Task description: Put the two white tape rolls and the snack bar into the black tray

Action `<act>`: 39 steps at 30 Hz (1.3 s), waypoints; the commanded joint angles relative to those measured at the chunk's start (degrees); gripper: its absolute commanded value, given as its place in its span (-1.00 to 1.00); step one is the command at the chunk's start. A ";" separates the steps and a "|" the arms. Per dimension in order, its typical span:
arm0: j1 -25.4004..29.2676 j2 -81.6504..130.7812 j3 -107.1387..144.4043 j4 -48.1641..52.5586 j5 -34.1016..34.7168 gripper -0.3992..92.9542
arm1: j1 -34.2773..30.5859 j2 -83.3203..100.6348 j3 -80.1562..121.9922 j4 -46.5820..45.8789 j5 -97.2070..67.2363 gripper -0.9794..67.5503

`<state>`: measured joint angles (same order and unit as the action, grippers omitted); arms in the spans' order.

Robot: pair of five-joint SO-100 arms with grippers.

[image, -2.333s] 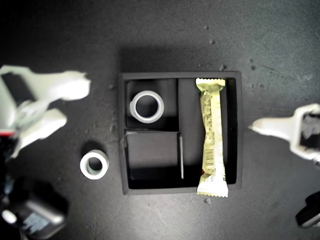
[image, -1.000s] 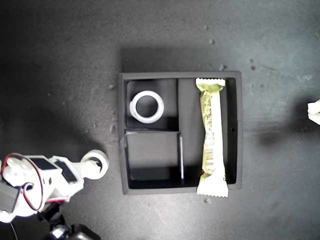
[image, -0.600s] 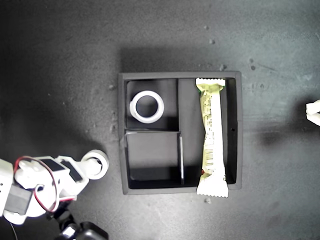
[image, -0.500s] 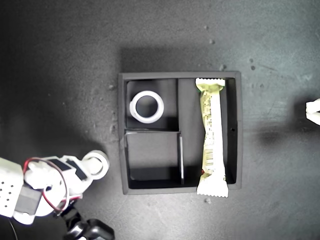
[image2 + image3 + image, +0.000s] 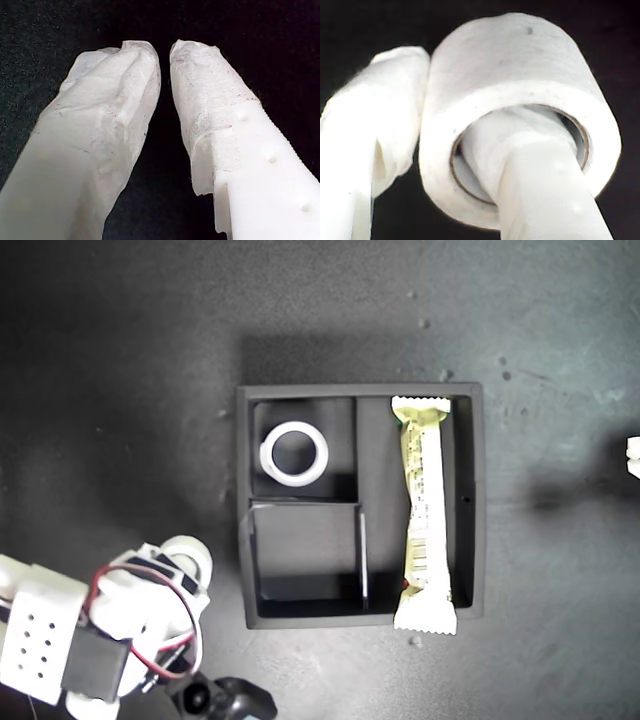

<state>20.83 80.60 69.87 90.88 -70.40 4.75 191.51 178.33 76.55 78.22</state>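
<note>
At the bottom-left corner of the exterior view, my second gripper [image 5: 178, 562] reaches toward the tray with its white body, red wires and black motor trailing behind it toward that corner. In the second wrist view its jaws are clamped on the thick roll [image 5: 520, 95]: one finger [image 5: 535, 185] goes through the hole, the other finger [image 5: 375, 125] presses the outer wall. From the exterior view that roll [image 5: 190, 552] shows just beyond the tray's left wall, near the tray's lower-left corner, half hidden by the gripper.

My first gripper [image 5: 165, 50] looks down on bare dark counter, jaws nearly together with a thin gap at the tips and nothing between them. A white sliver at the exterior view's right edge [image 5: 633, 454] may be its arm, but I cannot tell.

There are two tape rolls, one bar and one tray. The wide roll [image 5: 294, 452] lies flat in the tray's upper-left small compartment. The bar [image 5: 424, 528] lies lengthwise in the long compartment on the exterior view's right, its lower crimped end riding over the tray's rim. The tray [image 5: 244, 500] sits about mid-counter; its lower-left small compartment holds nothing.

The dark counter [image 5: 120, 360] carries a few pale specks near the tray's upper-right corner. Only the tray's left wall stands between the held roll and the vacant compartment.
</note>
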 commanded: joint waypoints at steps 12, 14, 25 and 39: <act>-6.24 -30.59 -58.27 14.15 12.83 -0.99 | 0.70 0.44 0.70 0.26 -0.35 -0.92; -5.63 -34.01 -59.94 14.15 11.95 -0.99 | 0.44 0.44 0.70 0.26 -0.35 -0.92; -3.25 -41.22 -63.54 14.15 8.00 -0.71 | 0.53 0.44 0.70 0.26 -0.44 -0.92; -8.96 -4.57 -35.33 14.24 11.16 -0.78 | 1.49 0.44 0.70 0.26 -0.44 -0.92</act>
<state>13.97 54.93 21.53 104.06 -59.50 5.89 191.78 178.33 76.64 78.05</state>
